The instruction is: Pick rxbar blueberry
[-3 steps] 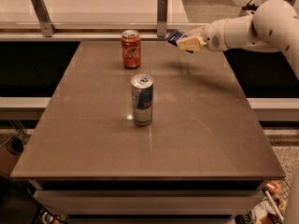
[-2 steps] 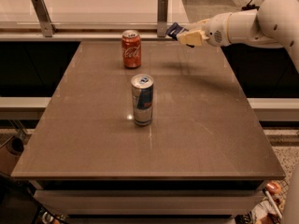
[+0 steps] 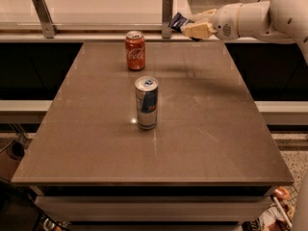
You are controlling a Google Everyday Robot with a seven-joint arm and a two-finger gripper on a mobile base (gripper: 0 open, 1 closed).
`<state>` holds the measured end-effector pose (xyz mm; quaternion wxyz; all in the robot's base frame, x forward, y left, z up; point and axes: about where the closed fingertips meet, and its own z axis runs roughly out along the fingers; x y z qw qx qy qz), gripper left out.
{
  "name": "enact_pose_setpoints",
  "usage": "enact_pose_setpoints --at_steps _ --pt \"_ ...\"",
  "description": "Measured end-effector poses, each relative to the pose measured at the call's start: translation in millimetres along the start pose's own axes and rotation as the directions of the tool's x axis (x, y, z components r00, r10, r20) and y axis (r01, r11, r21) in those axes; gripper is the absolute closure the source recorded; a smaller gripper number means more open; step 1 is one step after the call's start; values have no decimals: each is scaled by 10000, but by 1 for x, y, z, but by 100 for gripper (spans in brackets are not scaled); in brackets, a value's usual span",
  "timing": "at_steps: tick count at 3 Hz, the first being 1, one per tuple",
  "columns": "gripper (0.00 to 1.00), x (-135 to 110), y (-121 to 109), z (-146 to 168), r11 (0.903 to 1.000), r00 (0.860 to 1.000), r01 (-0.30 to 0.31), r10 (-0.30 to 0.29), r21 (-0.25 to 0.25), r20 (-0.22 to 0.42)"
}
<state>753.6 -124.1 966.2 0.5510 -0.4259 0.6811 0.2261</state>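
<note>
The rxbar blueberry [image 3: 177,21], a small flat bar in a dark blue wrapper, is held in the air above the far right edge of the table. My gripper [image 3: 191,27] comes in from the right on a white arm and is shut on the bar, well above the tabletop. Part of the bar is hidden between the fingers.
A red cola can [image 3: 135,50] stands at the back of the brown table [image 3: 202,129]. A blue-silver can [image 3: 146,103] stands near the table's middle. Behind the table runs a pale counter with two metal posts [image 3: 167,16]. The white arm [image 3: 260,18] spans the upper right.
My gripper has risen and moved a little away from the table with the bar in it. The two cans have not moved.
</note>
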Motion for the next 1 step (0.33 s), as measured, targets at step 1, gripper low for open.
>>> enact_pose_setpoints --at_steps 1 --pt "100 -16 2 -6 9990 9987 449 -450 66 238"
